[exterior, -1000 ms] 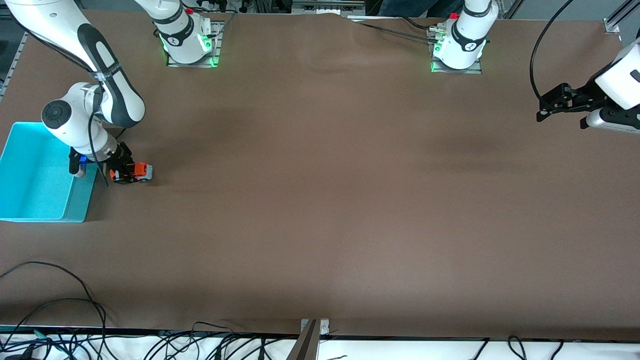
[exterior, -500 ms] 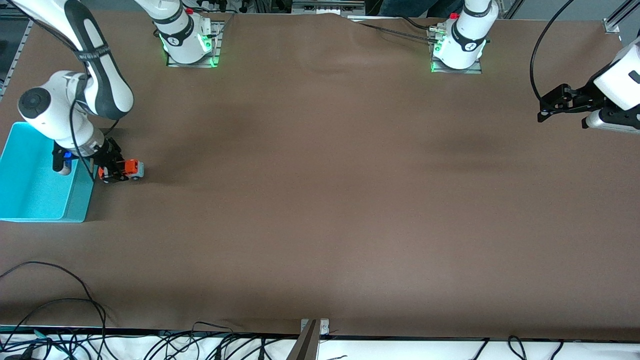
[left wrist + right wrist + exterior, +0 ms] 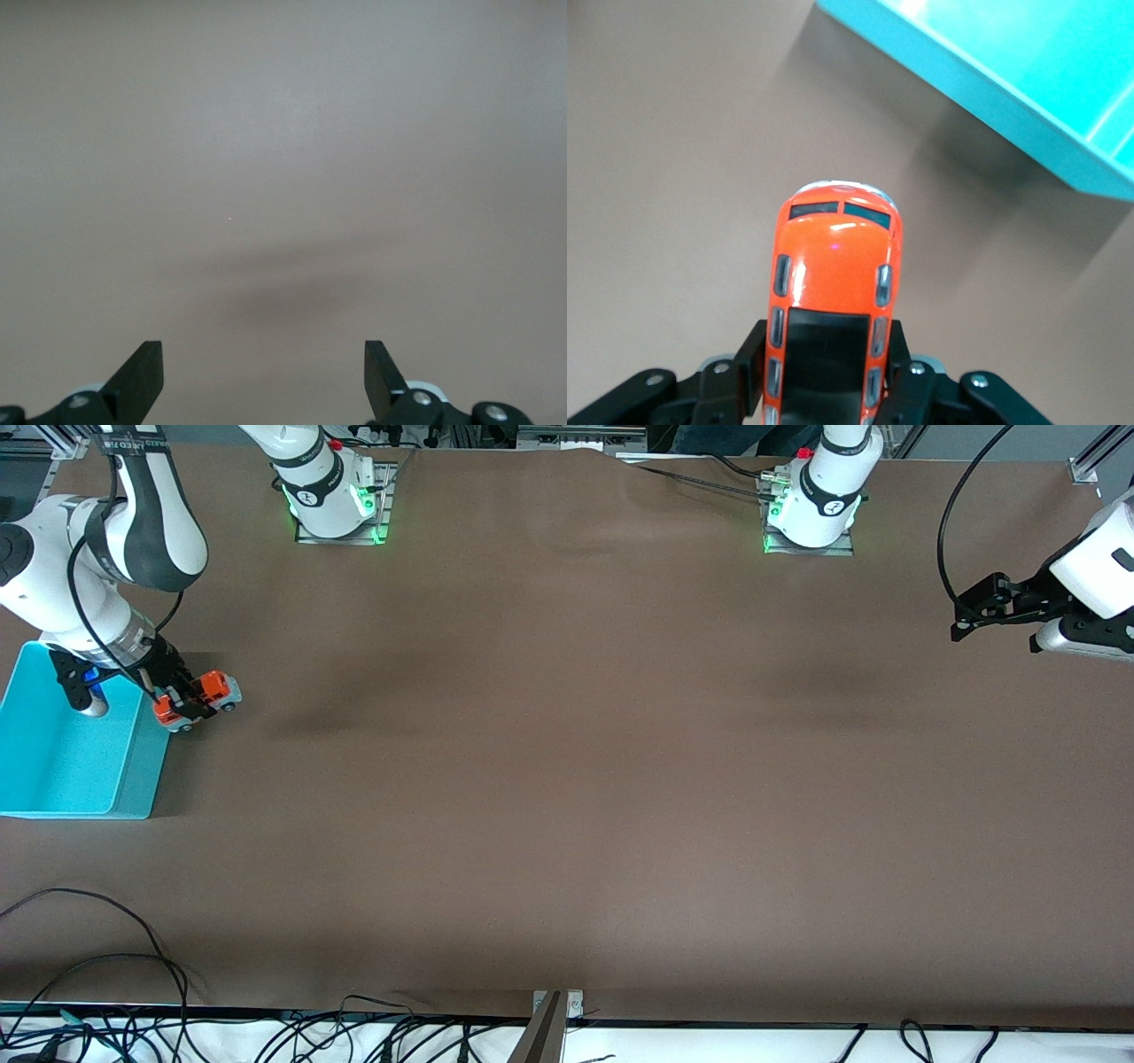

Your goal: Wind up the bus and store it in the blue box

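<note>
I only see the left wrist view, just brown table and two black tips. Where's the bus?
Observer: The right claw grips the bus, at the right arm's end of the table.
Kid: Is it in the box?
Observer: Not yet. It's just beside the blue box, outside its wall.
Kid: Where's my claw?
Observer: The left claw waits over the left arm's end of the table, away from both.
</note>
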Controlling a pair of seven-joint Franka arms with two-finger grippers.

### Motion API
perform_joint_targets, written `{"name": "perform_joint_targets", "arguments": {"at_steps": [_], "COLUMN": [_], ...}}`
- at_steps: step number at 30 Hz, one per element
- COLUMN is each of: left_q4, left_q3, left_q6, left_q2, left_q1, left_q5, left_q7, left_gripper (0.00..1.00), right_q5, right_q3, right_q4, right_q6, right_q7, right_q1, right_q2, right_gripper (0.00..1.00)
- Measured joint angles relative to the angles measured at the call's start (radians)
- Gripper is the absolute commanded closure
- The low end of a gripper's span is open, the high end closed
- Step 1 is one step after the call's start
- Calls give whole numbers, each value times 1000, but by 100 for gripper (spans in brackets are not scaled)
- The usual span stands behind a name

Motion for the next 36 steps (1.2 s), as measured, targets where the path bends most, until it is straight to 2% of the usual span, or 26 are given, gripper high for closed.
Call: {"name": "perform_joint_targets", "arguments": {"at_steps": [9,14,20,28,36], "left_q4": [0,0,0,0,0], "left_q3": [0,0,0,-1,-3], "left_q6": [0,0,0,0,0], "left_q2": [0,0,0,0,0], "left_q1": [0,0,-1,-2,-2], "left_q5": [0,0,0,0,0], "left_q7": [0,0,0,0,0], "left_gripper": [0,0,0,0,0], "right_q5": [0,-5,-84,-129,-130], "right_q3": [-2,-26,-56,-87,-126], "right_q4": [51,92,158,205,267], "right_q6": [-189,-274,-362,-379,-378], "right_q7": [-295,-411,-522,-717,-905], "right_q1": [-1,-2,-25,-98,-163], "right_q2": [-2,-6,-15,3,98], "right_gripper": [100,100,100,100,100]}}
